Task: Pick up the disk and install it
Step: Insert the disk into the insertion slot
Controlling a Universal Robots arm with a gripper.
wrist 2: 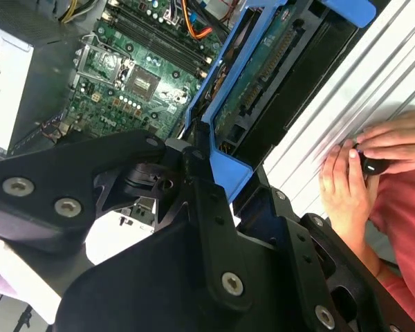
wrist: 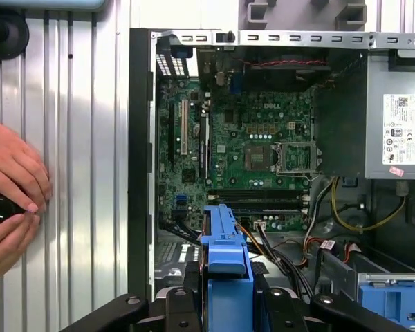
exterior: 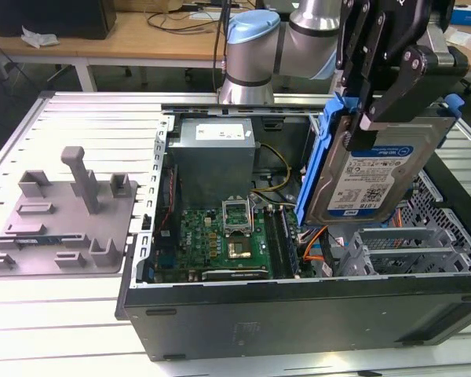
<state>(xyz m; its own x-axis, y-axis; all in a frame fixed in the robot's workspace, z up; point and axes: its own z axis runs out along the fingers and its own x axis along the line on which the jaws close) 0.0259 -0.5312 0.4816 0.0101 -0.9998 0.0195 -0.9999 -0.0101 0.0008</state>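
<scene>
**A:** Start at the exterior view's left. What sits outside the computer case (exterior: 298, 314)?

**B:** A grey fixture plate (exterior: 63, 216) with upright pegs. It lies on the slatted counter (exterior: 78, 338), apart from the case's wall on that side. Nothing of the task is on it.

**A:** And inside the case?

**B:** The grey power supply (exterior: 216, 149) stands against the far wall. The green motherboard (exterior: 220, 239) lies nearer the front wall, with its processor socket (exterior: 237, 214) bare. Nothing touches either of them.

**A:** Where is the disk?

**B:** The disk (exterior: 377, 169) hangs over the end of the case toward the exterior view's right. The end effector (exterior: 365, 126) is clenched on its upper edge, pinching the silver body where the blue carrier frame (exterior: 314, 169) runs along it. So the disk is grasped and carried, not lying anywhere.

**A:** How is it oriented?

**B:** It is on edge, with the label facing the exterior camera. Its long axis runs steeply down from the end effector toward the case's open top and leans a little, so the disk hangs straight below the grasp. The metal drive cage (exterior: 412, 243) sits in that same end of the case, beyond the disk's lower end. I judge that the disk is above the cage and not seated. I cannot tell whether its lower corner dips below the case's rim.

**A:** Anyone nearby?

**B:** In the first wrist view a person's hand (wrist: 10, 187) rests on the counter outside the case wall, well apart from the disk.
</scene>
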